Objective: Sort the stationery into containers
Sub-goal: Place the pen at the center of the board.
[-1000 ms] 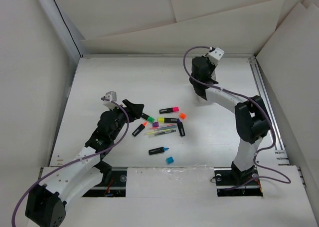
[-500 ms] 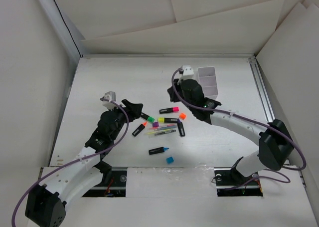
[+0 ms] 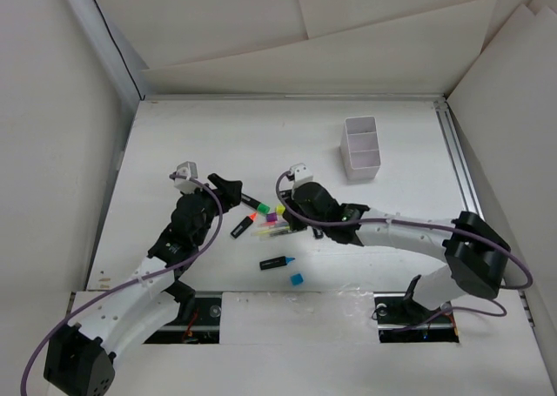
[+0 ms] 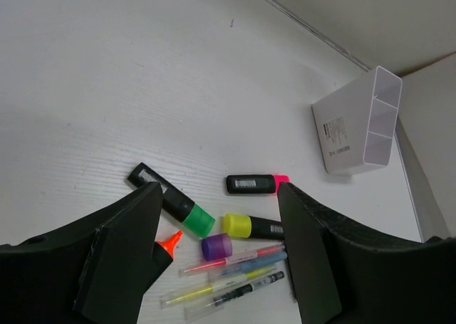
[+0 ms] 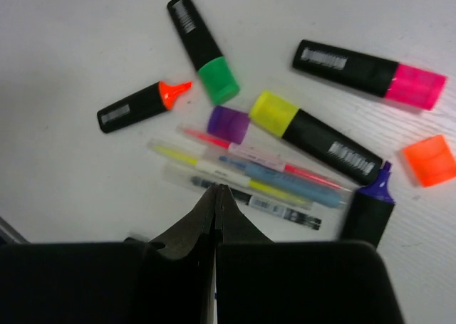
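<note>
The stationery lies in a loose pile mid-table. In it are a green-capped highlighter (image 4: 171,203), a pink one (image 4: 256,184), a yellow one (image 4: 253,226), a purple cap (image 4: 216,246), an uncapped orange-tipped highlighter (image 5: 142,105) and several thin pens (image 5: 249,174). My left gripper (image 4: 217,196) hangs open above the pile's left part (image 3: 231,189), holding nothing. The right gripper (image 5: 215,189) is shut and empty, its tip over the pens (image 3: 291,224). The white divided container (image 3: 361,148) stands at the back right, also in the left wrist view (image 4: 356,121).
A blue-tipped highlighter (image 3: 277,262) and a small blue cap (image 3: 297,279) lie nearer the front edge. An orange cap (image 5: 429,160) and an uncapped purple-tipped highlighter (image 5: 370,210) sit at the pile's right side. White walls enclose the table.
The right arm has swung from the container at the back right down to the pile, and its jaws have shut. The left gripper shifted slightly left.
</note>
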Robot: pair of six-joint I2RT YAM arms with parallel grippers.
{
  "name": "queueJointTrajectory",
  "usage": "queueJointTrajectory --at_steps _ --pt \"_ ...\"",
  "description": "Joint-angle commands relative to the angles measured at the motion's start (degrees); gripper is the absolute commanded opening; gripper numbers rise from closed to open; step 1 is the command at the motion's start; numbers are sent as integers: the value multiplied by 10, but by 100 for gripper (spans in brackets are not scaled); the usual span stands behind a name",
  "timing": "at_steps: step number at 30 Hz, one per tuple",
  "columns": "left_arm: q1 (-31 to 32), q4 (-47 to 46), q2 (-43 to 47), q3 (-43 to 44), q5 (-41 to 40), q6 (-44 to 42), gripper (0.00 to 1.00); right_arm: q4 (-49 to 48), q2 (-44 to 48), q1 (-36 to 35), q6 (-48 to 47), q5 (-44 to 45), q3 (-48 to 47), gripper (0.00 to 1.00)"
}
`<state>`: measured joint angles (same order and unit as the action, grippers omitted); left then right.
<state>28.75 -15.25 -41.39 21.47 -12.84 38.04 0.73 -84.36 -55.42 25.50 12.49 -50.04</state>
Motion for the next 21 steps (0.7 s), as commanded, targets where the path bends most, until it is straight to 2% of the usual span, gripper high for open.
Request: queueJointTrajectory --at_steps 1,5,6,7,9,11,21 --pt "-3 5 13 23 -27 5 63 14 -23 -13 -2 29 -47 0" --pt "-3 12 19 23 -48 5 64 5 -50 -41 -39 9 -58 0" --pt "-3 12 24 23 -55 5 64 5 -50 -54 -39 17 -58 7" --pt "-3 12 25 23 -55 5 64 5 -56 -54 -45 17 -58 25" --pt "-3 17 25 23 -74 10 65 5 -63 -54 -50 24 -58 38" --pt "-3 35 18 34 -80 10 65 5 -75 -54 -67 24 -63 47" --pt "-3 21 9 34 -61 15 65 38 -129 -54 -91 -30 -96 47"
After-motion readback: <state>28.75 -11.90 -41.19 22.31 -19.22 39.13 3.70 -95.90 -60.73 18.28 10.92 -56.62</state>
